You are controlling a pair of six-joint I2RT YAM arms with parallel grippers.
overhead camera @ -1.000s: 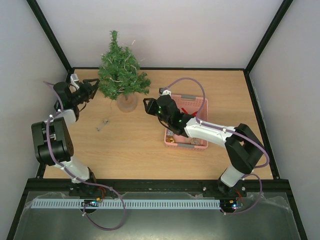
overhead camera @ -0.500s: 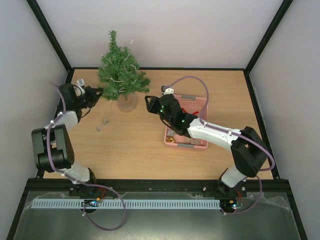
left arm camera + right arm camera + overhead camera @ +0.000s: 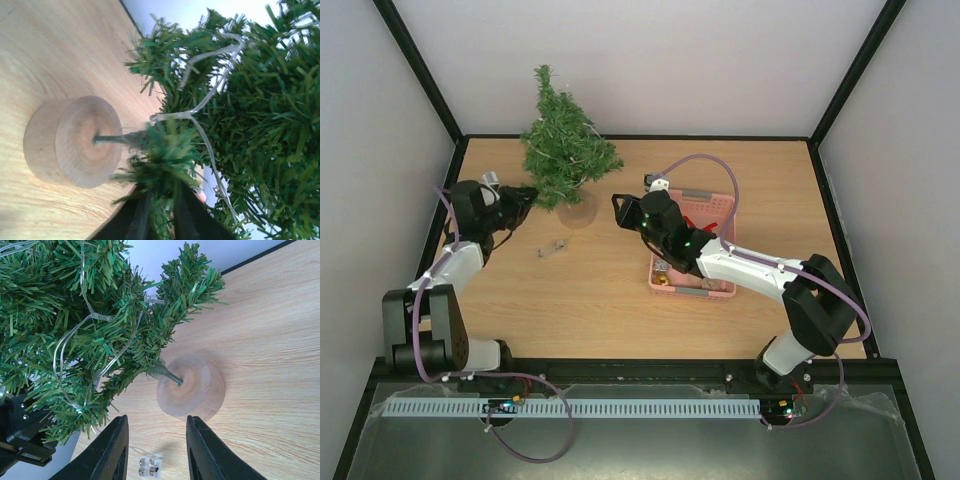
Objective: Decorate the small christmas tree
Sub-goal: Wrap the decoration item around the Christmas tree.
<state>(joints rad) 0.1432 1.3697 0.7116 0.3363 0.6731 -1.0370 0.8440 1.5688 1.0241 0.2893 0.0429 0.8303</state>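
While the left claw (image 3: 527,193) pinches a low branch on the left side of the small christmas tree (image 3: 565,145), the tree stands at the far-left part of the wooden tabletop (image 3: 620,300), close to the back edge. From above, its tip leans a little toward the left.

The left wrist view shows that claw (image 3: 161,200) with its two dark fingers pressed together on a tuft of green needles just above the round wooden base (image 3: 75,142). A thin dark trunk rises from the middle of the base into the tree (image 3: 250,125). A string of clear wire (image 3: 210,90) loops through the branches.

The right claw (image 3: 620,207) hovers just to the right of the tree, apart from it. In the right wrist view this claw (image 3: 156,440) is spread, with nothing between its fingers. Beyond it are the tree (image 3: 75,305), the same clear wire (image 3: 65,345) among the needles, and the base (image 3: 192,385) flat on the wood.

A small clear piece (image 3: 552,248) lies on the tabletop near the base, toward the arms; it also appears low in the right wrist view (image 3: 148,466). Any marking on it is too small to read.

A pink plastic basket (image 3: 730,215) sits to the right of centre, partly under the right arm, holding small red and gold items.
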